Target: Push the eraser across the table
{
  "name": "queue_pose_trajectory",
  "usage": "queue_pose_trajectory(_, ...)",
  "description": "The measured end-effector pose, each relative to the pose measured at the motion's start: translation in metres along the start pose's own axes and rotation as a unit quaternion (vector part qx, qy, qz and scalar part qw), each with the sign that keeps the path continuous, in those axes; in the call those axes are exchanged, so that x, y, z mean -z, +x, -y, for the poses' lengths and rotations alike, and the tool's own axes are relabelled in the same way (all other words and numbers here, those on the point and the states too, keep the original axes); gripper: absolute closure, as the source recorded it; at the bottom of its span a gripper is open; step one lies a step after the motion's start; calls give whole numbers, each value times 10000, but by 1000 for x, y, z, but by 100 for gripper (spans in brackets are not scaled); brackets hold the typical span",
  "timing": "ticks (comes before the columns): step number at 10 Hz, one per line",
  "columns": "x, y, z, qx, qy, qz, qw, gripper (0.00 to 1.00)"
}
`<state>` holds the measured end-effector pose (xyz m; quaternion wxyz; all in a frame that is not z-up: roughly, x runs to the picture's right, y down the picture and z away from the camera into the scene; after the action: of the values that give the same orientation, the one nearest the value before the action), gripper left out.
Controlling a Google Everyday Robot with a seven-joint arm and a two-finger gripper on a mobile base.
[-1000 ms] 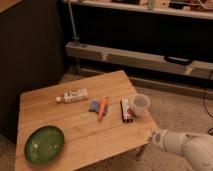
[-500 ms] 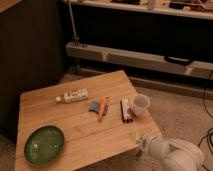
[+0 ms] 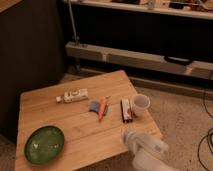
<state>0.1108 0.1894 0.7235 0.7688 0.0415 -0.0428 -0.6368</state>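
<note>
**Arm slides in over the table's front edge**

The white arm has moved left since 1 second ago. Back then it was out past the table's (image 3: 85,131) right front corner. Now the gripper (image 3: 128,135) is over the front edge, near the right end. Its 2 fingers are pressed together and hold nothing. Nothing on the table has moved.

The eraser (image 3: 126,109) lies flat near the right edge, a little way back from the gripper, with bare wood between them. The white cup (image 3: 140,103) stands upright just beside the eraser's right side. I cannot tell if they touch, or what is in the cup.

Left of the eraser lie the orange stick (image 3: 102,106) and the small blue piece (image 3: 94,106), close together. Farther back and left lies a white bottle (image 3: 73,95) on its side. The green plate (image 3: 45,145) sits at the front left corner, showing only its green inside. A wide patch of bare wood lies between the plate and the gripper.
</note>
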Motion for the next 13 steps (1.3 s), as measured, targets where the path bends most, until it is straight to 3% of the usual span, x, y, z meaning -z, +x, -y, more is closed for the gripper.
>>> queue_pose_trajectory(2,-6,11,-9,-282,-232,115,9993,100)
queue_pose_trajectory(6,-31,17,-36,-452,-810,334,9951,100)
queue_pose_trajectory(8,-49,26,-60,-981,-726,762,9896,100)
queue_pose_trajectory(9,-57,34,-76,-1375,-615,904,9845,100)
queue_pose_trajectory(11,-61,44,-100,-1843,-387,981,9772,100)
queue_pose_trajectory(13,-69,40,-110,-2043,-190,1117,9723,100)
